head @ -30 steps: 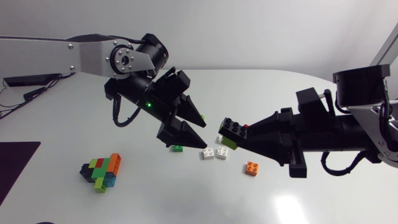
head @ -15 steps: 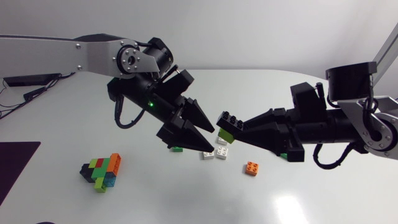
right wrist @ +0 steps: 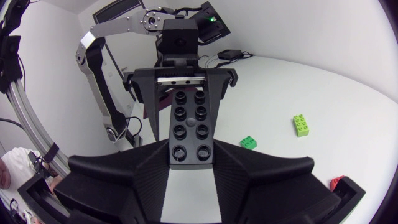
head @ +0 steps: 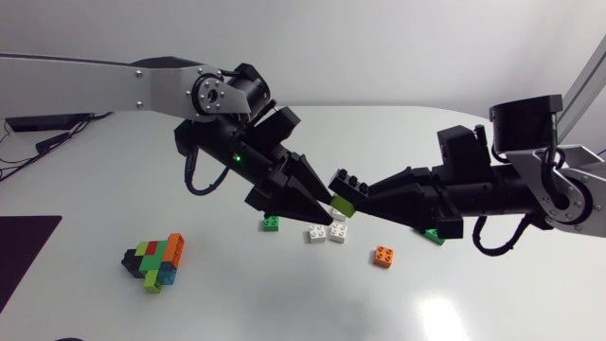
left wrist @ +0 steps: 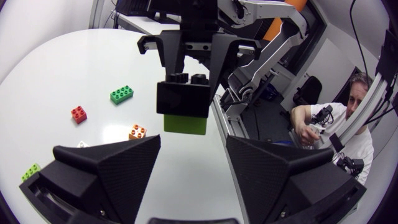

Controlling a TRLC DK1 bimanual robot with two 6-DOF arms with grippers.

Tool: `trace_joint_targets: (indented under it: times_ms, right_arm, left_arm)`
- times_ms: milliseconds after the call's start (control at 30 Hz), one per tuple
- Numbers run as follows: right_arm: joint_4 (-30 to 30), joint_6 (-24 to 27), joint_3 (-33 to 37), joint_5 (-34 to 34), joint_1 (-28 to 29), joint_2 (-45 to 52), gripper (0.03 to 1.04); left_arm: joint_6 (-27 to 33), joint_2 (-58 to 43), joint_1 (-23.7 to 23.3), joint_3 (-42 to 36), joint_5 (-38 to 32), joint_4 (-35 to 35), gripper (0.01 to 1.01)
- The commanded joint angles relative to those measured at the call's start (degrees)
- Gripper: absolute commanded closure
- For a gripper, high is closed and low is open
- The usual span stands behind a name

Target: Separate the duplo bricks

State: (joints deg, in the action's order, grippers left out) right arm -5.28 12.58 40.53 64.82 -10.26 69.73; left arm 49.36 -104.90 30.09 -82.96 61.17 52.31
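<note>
R hand (right wrist: 191, 152) clamped on black brick (left wrist: 183, 98) (lime brick (left wrist: 185, 124) under); L hand (left wrist: 193, 142) fingers apart.

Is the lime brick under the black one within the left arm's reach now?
Probably yes: the left gripper is open and the lime brick hangs exposed below the black brick held by the right gripper, straight ahead, nothing between.

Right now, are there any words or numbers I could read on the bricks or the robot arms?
None can be read. The black brick in the right gripper shows only plain studs; any marks on the loose white bricks, the left arm or the right arm are too small to tell.
</note>
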Motion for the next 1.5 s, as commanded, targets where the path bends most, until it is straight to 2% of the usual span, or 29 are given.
trace_joint_targets:
  times_ms: [0,400,533,1000,1033,1100,1467]
  right_arm:
    - [0.8,-1.7,1.6,1.5,0.2,1.5,0.79]
    - [1.5,-1.8,1.2,1.6,-0.4,2.7,0.79]
    - [1.6,-1.8,1.0,1.6,-0.5,2.8,0.79]
    - [1.6,-1.8,0.2,1.5,-1.7,2.6,0.79]
    - [1.6,-1.8,0.2,1.5,-1.7,2.6,0.79]
    - [1.6,-1.8,0.2,1.5,-1.7,2.6,0.79]
    - [1.7,-1.6,-0.5,1.5,-2.2,2.4,0.79]
  left_arm:
    - [-1.0,-1.7,0.5,-2.6,1.5,0.4,0.448]
    - [-1.3,-1.9,1.1,-3.0,2.1,0.4,0.454]
    - [-1.4,-1.9,1.2,-3.0,2.2,0.3,0.525]
    - [-1.9,-1.8,2.2,-3.4,2.5,0.1,0.526]
    - [-1.9,-1.8,2.3,-3.4,2.5,0.0,0.536]
    - [-2.1,-1.9,2.3,-3.4,2.5,-0.1,0.656]
    - [-2.0,-1.7,2.8,-3.1,2.5,-0.3,0.687]
